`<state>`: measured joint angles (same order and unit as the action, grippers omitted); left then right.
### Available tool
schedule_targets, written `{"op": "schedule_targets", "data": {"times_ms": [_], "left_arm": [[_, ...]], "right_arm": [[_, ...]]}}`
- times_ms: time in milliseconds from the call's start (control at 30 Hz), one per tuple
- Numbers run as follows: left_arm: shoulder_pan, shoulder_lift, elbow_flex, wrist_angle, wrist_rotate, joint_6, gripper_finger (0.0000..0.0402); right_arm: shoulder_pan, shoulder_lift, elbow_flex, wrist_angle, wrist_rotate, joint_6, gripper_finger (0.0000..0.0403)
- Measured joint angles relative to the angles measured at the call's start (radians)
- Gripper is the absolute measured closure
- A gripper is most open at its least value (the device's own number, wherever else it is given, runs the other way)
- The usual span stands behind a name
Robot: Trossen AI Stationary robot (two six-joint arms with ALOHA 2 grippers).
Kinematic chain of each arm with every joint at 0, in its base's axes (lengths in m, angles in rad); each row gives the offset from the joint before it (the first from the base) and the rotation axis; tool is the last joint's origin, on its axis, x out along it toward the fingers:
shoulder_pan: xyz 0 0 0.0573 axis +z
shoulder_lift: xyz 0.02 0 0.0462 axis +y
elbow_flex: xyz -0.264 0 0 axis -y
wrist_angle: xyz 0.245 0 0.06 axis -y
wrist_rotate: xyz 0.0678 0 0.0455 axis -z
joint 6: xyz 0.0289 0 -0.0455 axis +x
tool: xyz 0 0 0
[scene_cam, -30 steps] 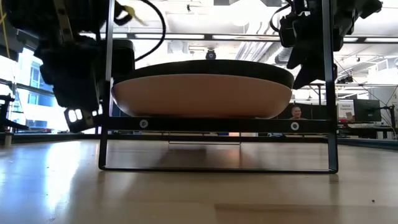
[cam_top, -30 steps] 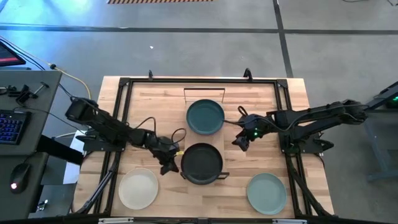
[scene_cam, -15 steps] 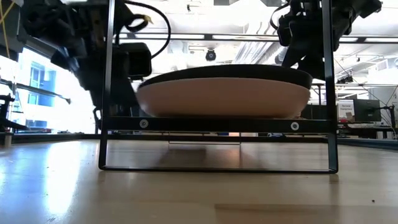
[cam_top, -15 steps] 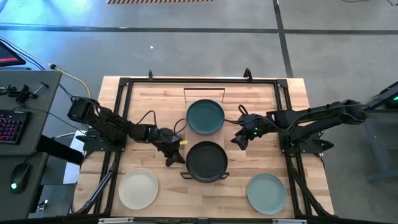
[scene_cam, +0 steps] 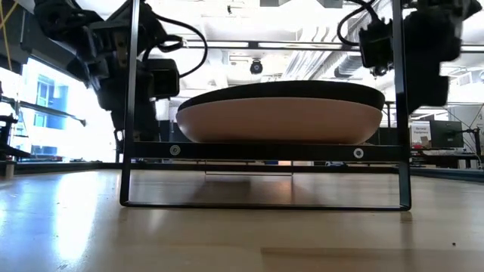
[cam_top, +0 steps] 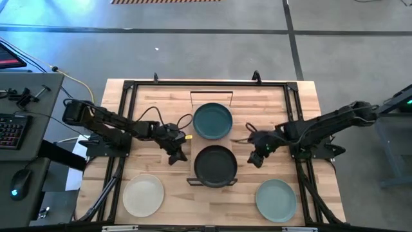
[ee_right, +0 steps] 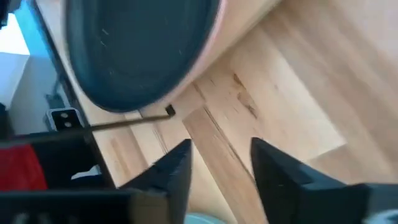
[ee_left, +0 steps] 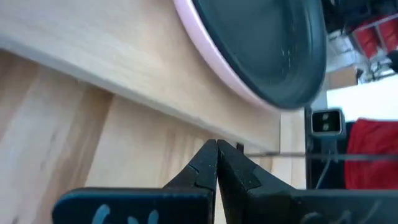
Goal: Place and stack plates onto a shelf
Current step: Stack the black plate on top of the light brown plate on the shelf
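Note:
The shelf (cam_top: 212,142) stands mid-table on its black wire frame (scene_cam: 265,151). A dark teal plate (cam_top: 212,121) lies on its far end. A black plate (cam_top: 215,165) lies nested in a pink plate (scene_cam: 280,125) on its near end. A cream-white plate (cam_top: 143,195) and a pale green plate (cam_top: 275,200) lie on the table near the front. The purple plate is hidden. My left gripper (cam_top: 175,154) is shut and empty, left of the black plate (ee_left: 261,43). My right gripper (cam_top: 257,156) is open and empty, right of it (ee_right: 137,50).
A black frame (cam_top: 129,87) runs round the tabletop. Bare wood lies left and right of the shelf, where the two arms reach in. A desk with a keyboard (cam_top: 9,132) stands off the table's left side.
The black plate on the pink plate has slid along the shelf toward the table's right, most of it in the first half second. My left gripper has then drawn back toward the table's far edge, away from the plates. My right gripper has gone toward the near edge.

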<state>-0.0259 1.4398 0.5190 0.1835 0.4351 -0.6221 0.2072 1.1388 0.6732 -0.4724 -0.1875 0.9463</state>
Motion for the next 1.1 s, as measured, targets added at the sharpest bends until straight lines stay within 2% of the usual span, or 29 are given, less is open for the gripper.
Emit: {"op": "schedule_targets", "data": {"times_ms": [233,333,467,600,700,1100], "left_arm": [[-0.022,0.017,0.0,0.0,-0.033,0.019,0.0401],[-0.024,0.028,0.0,0.012,-0.037,0.024,0.0401],[-0.024,0.029,0.0,0.023,-0.037,0.025,0.0401],[-0.024,0.029,0.0,0.046,-0.037,0.025,0.0401],[-0.024,0.029,0.0,0.056,-0.036,0.025,0.0401],[-0.001,0.03,-0.002,0.136,-0.063,0.027,0.0401]], "right_arm": [[0.077,0.142,-0.035,0.233,0.038,0.108,0.0391],[0.09,0.203,-0.033,0.317,0.025,0.129,0.0387],[0.109,0.256,-0.033,0.345,0.016,0.157,0.0385],[0.117,0.274,-0.033,0.438,0.007,0.179,0.04],[0.11,0.274,-0.033,0.481,0.02,0.18,0.0398],[0.021,0.274,-0.033,0.488,0.009,0.159,0.0402]]}}
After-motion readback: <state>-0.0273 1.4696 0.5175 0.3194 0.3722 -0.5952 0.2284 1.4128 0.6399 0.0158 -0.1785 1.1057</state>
